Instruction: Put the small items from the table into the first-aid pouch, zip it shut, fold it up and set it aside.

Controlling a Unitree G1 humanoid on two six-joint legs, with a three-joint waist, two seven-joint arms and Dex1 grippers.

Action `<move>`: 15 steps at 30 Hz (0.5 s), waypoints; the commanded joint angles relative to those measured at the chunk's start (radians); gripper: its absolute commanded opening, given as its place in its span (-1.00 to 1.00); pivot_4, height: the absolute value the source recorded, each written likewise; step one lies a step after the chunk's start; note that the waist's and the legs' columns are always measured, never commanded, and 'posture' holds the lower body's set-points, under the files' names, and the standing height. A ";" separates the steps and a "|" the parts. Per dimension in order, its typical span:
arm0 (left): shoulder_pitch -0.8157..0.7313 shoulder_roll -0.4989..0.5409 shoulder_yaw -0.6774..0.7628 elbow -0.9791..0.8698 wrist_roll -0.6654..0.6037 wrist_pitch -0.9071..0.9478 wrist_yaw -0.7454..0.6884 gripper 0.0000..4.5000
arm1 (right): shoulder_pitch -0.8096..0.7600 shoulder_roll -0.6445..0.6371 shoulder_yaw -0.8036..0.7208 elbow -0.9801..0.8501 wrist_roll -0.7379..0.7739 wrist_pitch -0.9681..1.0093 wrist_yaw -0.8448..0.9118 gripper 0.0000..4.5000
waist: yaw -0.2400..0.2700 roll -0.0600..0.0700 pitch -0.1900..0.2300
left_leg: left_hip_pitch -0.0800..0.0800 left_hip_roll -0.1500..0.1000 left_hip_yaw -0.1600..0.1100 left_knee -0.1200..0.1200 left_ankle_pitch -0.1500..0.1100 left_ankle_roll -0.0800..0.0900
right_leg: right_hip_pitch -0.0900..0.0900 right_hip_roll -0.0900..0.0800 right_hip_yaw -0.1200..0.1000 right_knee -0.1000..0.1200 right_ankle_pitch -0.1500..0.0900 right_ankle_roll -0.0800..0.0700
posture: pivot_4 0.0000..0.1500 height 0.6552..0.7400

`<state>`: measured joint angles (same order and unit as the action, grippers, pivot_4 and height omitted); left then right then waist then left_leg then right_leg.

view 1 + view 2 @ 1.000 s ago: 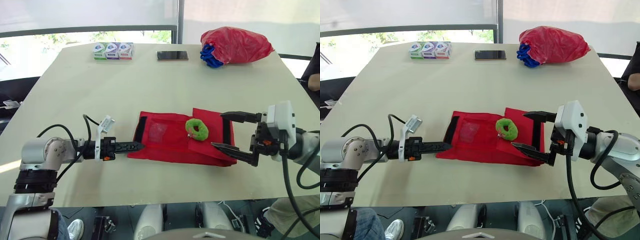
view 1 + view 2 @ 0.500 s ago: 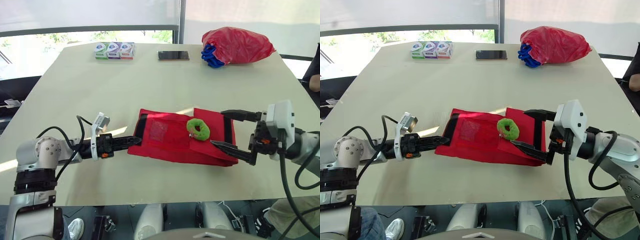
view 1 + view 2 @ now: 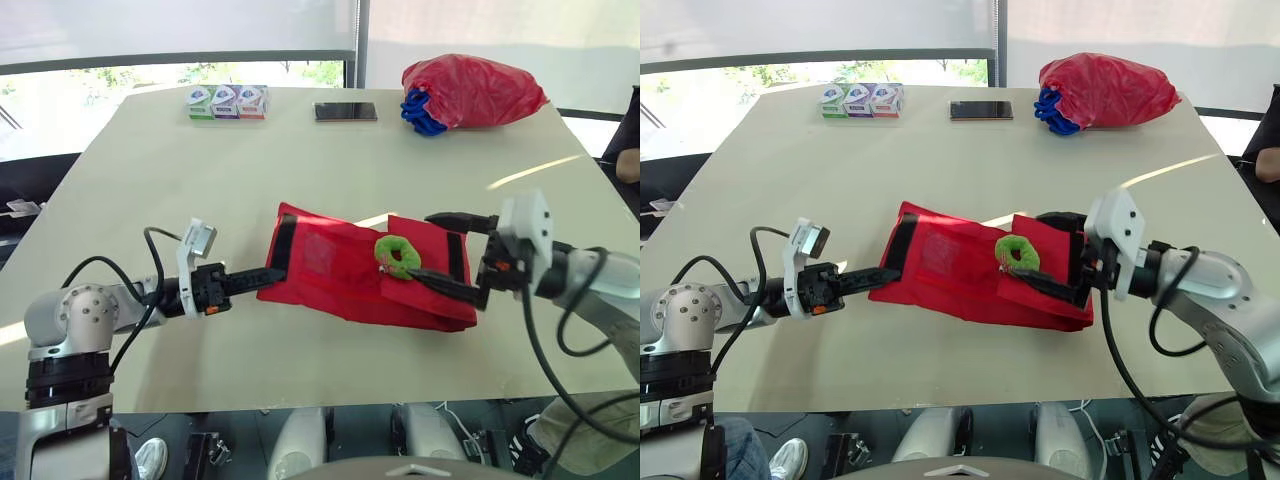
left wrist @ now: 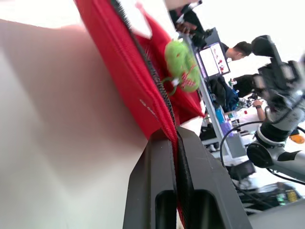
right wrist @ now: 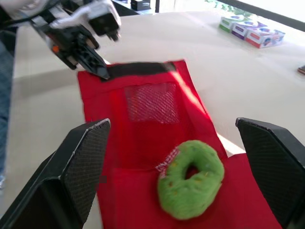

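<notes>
2 tools: I have both low over the surface, 1 at each end of the pouch.
Pouch: red and opened out flat, lying near the front edge of the surface, about midway across.
Long axis: it runs left to right across my head view, slightly slanted. The end with the black strip points at the left tool, and the end with the folded flap points at the right tool.
Left tool: its fingers are closed tight together on the pouch's left edge. In the left wrist view I see red fabric pinched between them.
Right tool: its fingers are spread wide and it has hold of nothing. 1 finger reaches over the far right corner of the pouch, the other over the nearer part of the flap.
Green ring: it lies on the pouch, right of centre, at the flap's edge, with its hole facing up. In the right wrist view it sits between the 2 spread fingers, ahead of their tips.
Mesh pocket: a pale netted patch on the pouch's left half, between the black strip and the green ring.
Far edge: 3 small boxes stand in a row at the left, a dark phone lies near the middle, and a red bag with something blue against it sits at the right. All are well apart from the pouch.
</notes>
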<state>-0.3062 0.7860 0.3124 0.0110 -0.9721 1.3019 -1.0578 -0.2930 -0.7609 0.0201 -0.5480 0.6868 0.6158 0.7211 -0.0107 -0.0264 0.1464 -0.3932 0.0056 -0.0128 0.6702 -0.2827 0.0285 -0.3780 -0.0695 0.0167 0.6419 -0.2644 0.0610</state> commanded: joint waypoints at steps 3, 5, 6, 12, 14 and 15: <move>-0.027 0.081 -0.033 0.025 0.042 -0.108 -0.107 -1.00 | -0.032 0.012 0.101 0.180 -0.183 -0.145 0.105 -0.06 | -0.001 0.001 0.001 | 0.000 -0.001 0.001 0.000 0.000 0.000 | 0.000 0.000 0.001 0.000 0.000 0.000 | 1.00 1.00; -0.037 0.097 -0.053 0.042 0.056 -0.131 -0.135 -1.00 | -0.051 0.036 0.135 0.241 -0.233 -0.179 0.122 -0.53 | -0.001 0.002 0.001 | 0.000 -0.001 0.002 0.000 0.000 0.000 | 0.000 0.000 0.001 0.000 0.000 0.000 | 1.00 1.00; -0.043 0.103 -0.062 0.049 0.062 -0.141 -0.147 -1.00 | -0.059 0.046 0.150 0.265 -0.253 -0.191 0.128 -0.73 | -0.002 0.001 0.001 | 0.000 -0.001 0.002 0.000 0.000 0.000 | 0.000 0.000 0.001 0.000 0.000 0.000 | 1.00 1.00; -0.086 0.115 -0.082 0.051 0.062 -0.174 -0.204 -1.00 | -0.082 0.083 0.262 0.372 -0.413 -0.224 0.149 -0.97 | -0.002 0.001 0.001 | 0.000 -0.001 0.001 0.000 0.000 0.000 | 0.000 0.001 0.001 0.000 0.000 0.000 | 1.00 1.00; -0.107 0.111 -0.077 0.022 0.046 -0.175 -0.214 -1.00 | -0.084 0.087 0.297 0.383 -0.461 -0.209 0.144 -0.97 | -0.002 0.001 0.001 | 0.000 -0.001 0.001 0.000 0.000 0.000 | 0.000 0.001 0.001 0.000 0.000 0.000 | 1.00 1.00; -0.123 0.105 -0.072 0.005 0.031 -0.171 -0.215 -1.00 | -0.083 0.088 0.315 0.384 -0.483 -0.205 0.146 -0.97 | -0.003 0.000 0.000 | 0.000 -0.001 0.001 0.000 0.000 0.000 | 0.000 0.001 0.001 0.000 0.000 0.000 | 1.00 1.00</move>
<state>-0.3962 0.8775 0.2155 0.0597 -0.9061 1.1434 -1.2478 -0.3801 -0.6710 0.3047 -0.1749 0.2387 0.4028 0.8628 -0.0134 -0.0261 0.1467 -0.3933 0.0047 -0.0118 0.6702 -0.2827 0.0287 -0.3781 -0.0684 0.0175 0.6424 -0.2643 0.0614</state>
